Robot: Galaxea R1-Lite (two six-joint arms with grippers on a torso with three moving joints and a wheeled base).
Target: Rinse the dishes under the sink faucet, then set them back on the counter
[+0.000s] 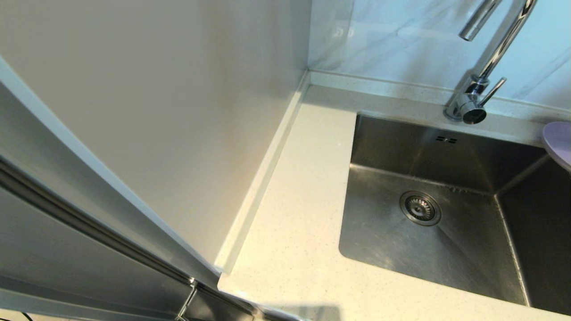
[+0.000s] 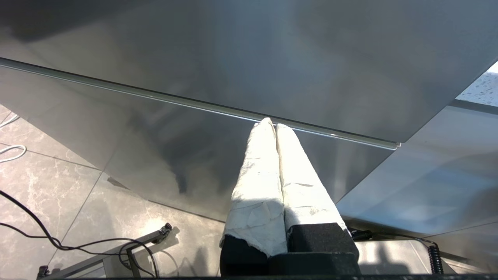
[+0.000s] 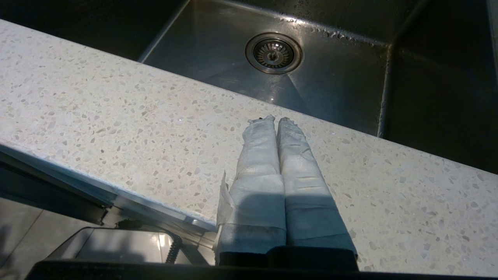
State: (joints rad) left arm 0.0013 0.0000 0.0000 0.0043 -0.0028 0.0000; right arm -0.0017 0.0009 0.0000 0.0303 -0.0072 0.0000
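A steel sink (image 1: pixel 446 232) with a round drain strainer (image 1: pixel 419 208) is set into the speckled cream counter (image 1: pixel 299 214). The chrome faucet (image 1: pixel 484 76) rises behind it. Only the rim of a lilac plate (image 1: pixel 560 142), one of the dishes, shows at the right edge by the sink. Neither arm appears in the head view. My right gripper (image 3: pixel 275 119) is shut and empty, hanging over the counter's front strip (image 3: pixel 155 128) before the sink (image 3: pixel 330 77). My left gripper (image 2: pixel 271 124) is shut and empty, facing a steel appliance front (image 2: pixel 194 155) low beside the counter.
A tall cream panel (image 1: pixel 156 111) walls off the counter's left side, with a grey appliance (image 1: pixel 67 249) below it. A grey-veined marble wall (image 1: pixel 401 35) stands behind the faucet. Cables (image 2: pixel 58 241) lie on the tiled floor.
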